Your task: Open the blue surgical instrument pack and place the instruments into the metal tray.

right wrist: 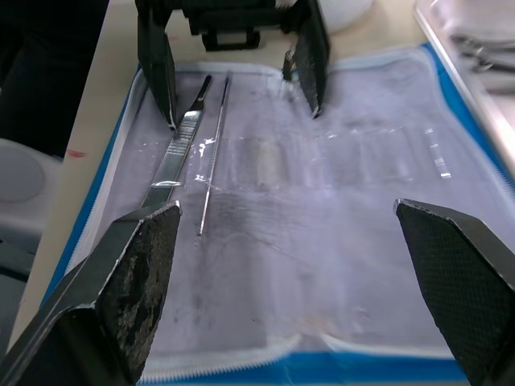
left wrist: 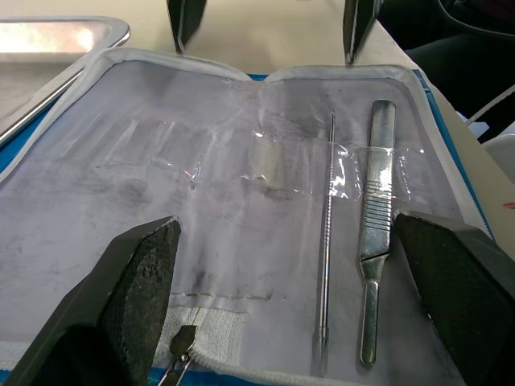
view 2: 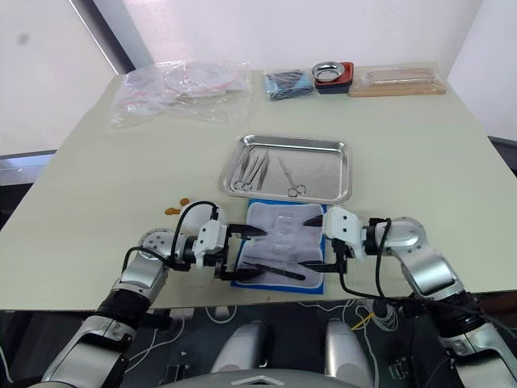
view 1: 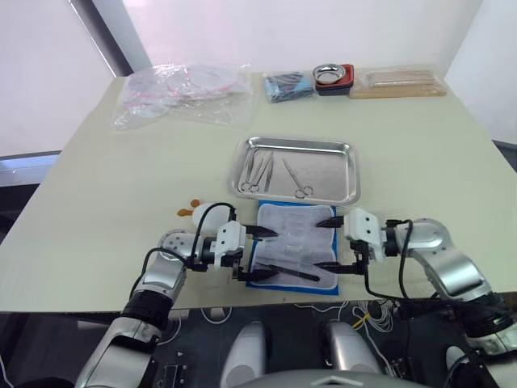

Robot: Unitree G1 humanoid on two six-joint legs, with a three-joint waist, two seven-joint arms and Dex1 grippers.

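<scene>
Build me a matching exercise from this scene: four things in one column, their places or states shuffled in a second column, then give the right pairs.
Things:
1. blue surgical instrument pack
2. metal tray
3. left gripper
4. small round metal bowl

Places or states:
A. at the far edge of the table, in a red holder
B. open-fingered over the pack's left edge
C. lying open, two slim tools still in its pockets
D. just beyond the pack, scissors and forceps inside

Pairs: 1-C, 2-D, 3-B, 4-A
</scene>
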